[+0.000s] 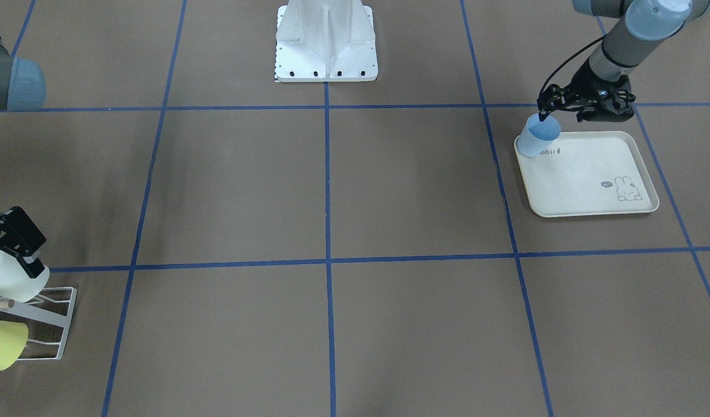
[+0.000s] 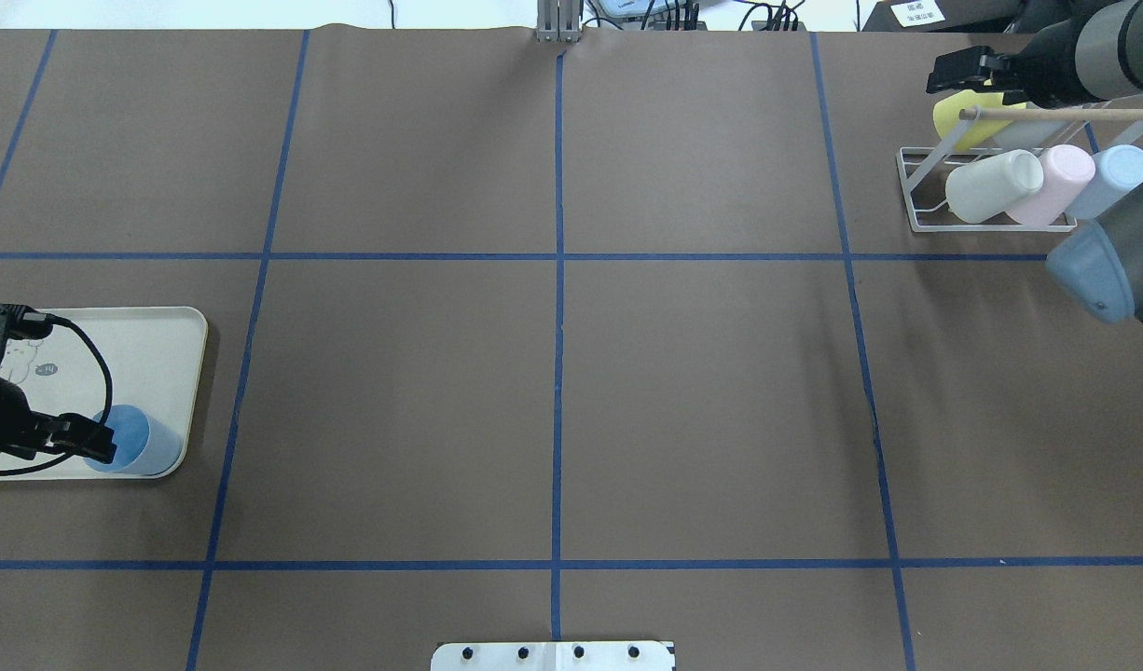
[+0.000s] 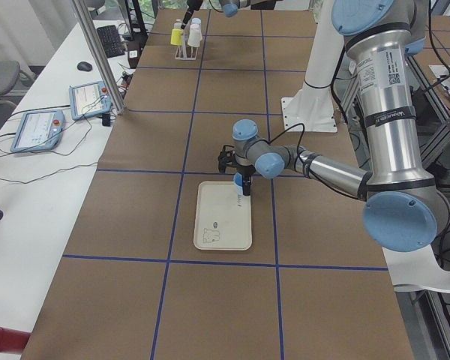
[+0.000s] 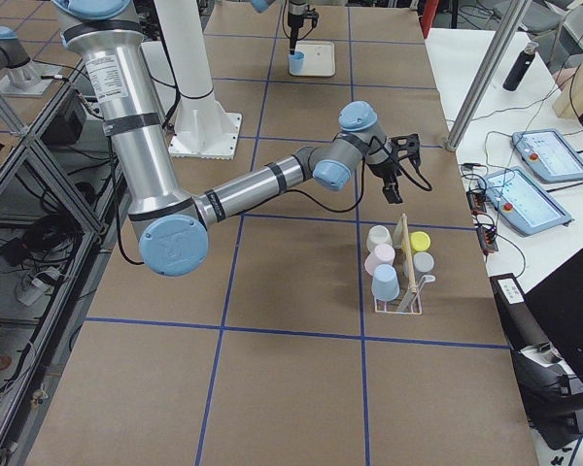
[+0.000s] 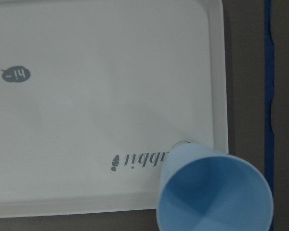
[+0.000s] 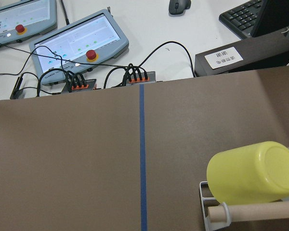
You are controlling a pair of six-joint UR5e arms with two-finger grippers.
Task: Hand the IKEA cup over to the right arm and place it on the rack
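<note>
A light-blue IKEA cup (image 1: 537, 139) stands upright at a corner of the cream rabbit-print tray (image 1: 586, 174); it also shows in the overhead view (image 2: 141, 443) and the left wrist view (image 5: 216, 192). My left gripper (image 1: 543, 113) is at the cup's rim with its jaws apart, one fingertip over the opening (image 2: 101, 447). The white wire rack (image 2: 916, 200) with a wooden dowel (image 2: 1056, 115) stands far across the table. My right gripper (image 2: 949, 73) hovers beside it, open and empty, above a yellow cup (image 2: 958, 116).
The rack holds white (image 2: 991, 186), pink (image 2: 1056, 182) and pale-blue (image 2: 1112, 177) cups besides the yellow one (image 6: 253, 171). The robot's white base (image 1: 326, 46) stands mid-table at the near edge. Control tablets and cables (image 6: 77, 45) lie beyond the table's far edge.
</note>
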